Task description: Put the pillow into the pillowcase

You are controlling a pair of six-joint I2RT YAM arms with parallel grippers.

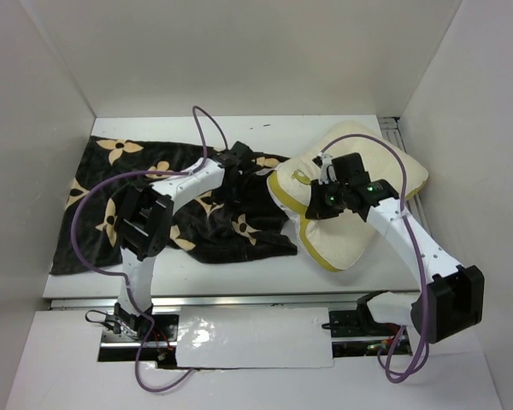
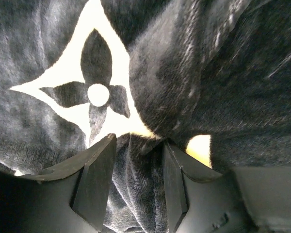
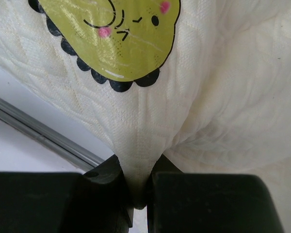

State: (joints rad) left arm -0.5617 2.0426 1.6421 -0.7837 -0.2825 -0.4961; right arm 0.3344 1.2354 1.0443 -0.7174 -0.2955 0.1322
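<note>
The pillowcase (image 1: 111,213), dark plush with tan flower motifs, lies spread over the left half of the table. The cream pillow (image 1: 350,239) with a pale yellow edge lies crumpled at the right, its left end touching the pillowcase. My left gripper (image 1: 239,162) is over the pillowcase's right part. In the left wrist view it (image 2: 138,141) is part open around a thick fold of the pillowcase (image 2: 223,73). My right gripper (image 1: 321,184) is on the pillow's left part. In the right wrist view it (image 3: 138,162) is shut on a pinch of the pillow (image 3: 223,87), below a yellow cartoon patch (image 3: 116,34).
White walls enclose the table on the left, back and right. A metal rail (image 1: 402,141) runs along the right edge behind the pillow and shows in the right wrist view (image 3: 39,128). The table's front edge (image 1: 239,299) lies just before the arm bases. Purple cables loop above both arms.
</note>
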